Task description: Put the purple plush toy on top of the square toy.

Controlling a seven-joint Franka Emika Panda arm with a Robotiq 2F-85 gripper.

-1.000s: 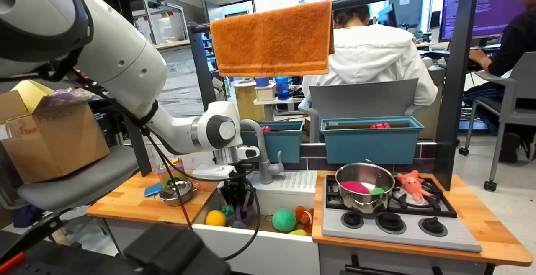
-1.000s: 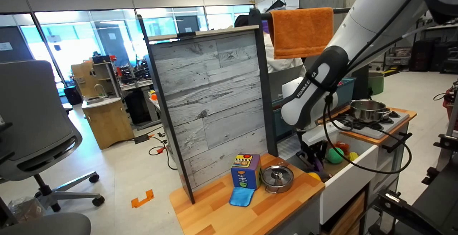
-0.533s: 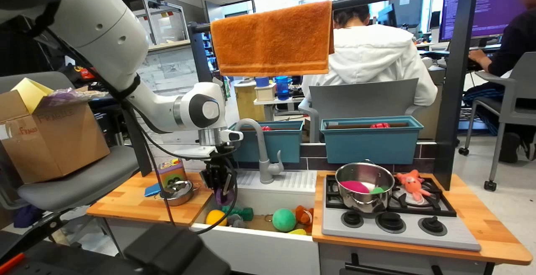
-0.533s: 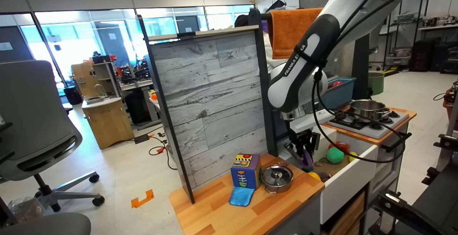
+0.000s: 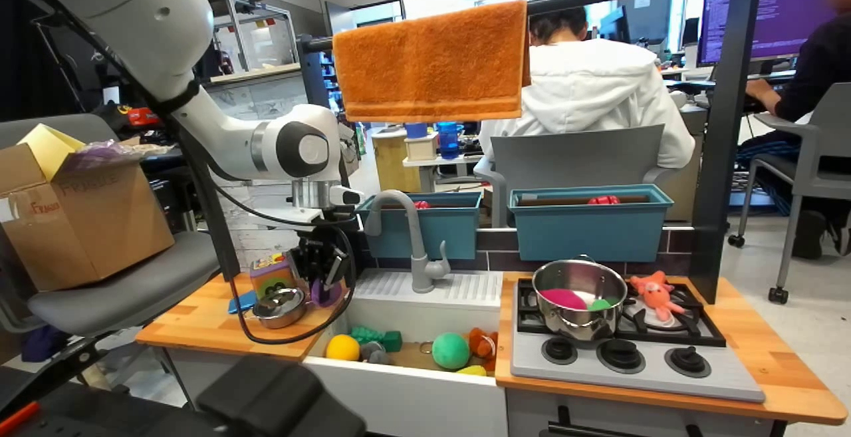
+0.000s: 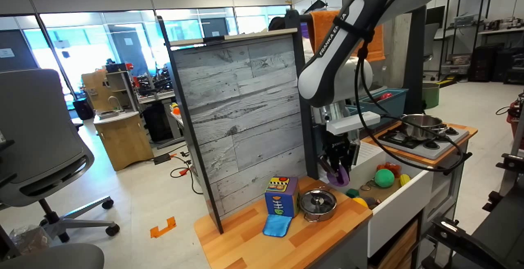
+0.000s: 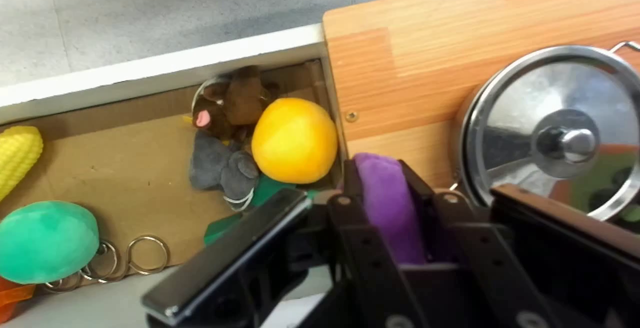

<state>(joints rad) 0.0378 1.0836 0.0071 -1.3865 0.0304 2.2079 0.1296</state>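
Observation:
My gripper (image 7: 381, 167) is shut on the purple plush toy (image 7: 387, 203), which sits between its fingers. In both exterior views the purple toy (image 5: 325, 295) (image 6: 341, 178) hangs below the gripper (image 5: 324, 280) (image 6: 336, 170), raised near the inner edge of the left wooden counter (image 6: 327, 240). The square toy is a colourful soft cube (image 5: 271, 273) (image 6: 282, 198) with a blue flap (image 6: 276, 225), standing on that counter. The gripper is to one side of it, apart, with a small lidded pot (image 6: 318, 204) close by. The cube is not clearly seen in the wrist view.
The lidded pot (image 7: 570, 133) stands against the cube's side. The sink basin (image 5: 409, 384) holds a yellow ball (image 7: 295, 141), a green ball (image 5: 451, 350) and other toys. A grey faucet (image 5: 417, 251) and a wood-look wall panel (image 6: 241, 117) stand behind.
My gripper has lifted the purple toy up out of the sink basin and carried it towards the counter with the cube and the lidded pot. The cube and pot have not moved.

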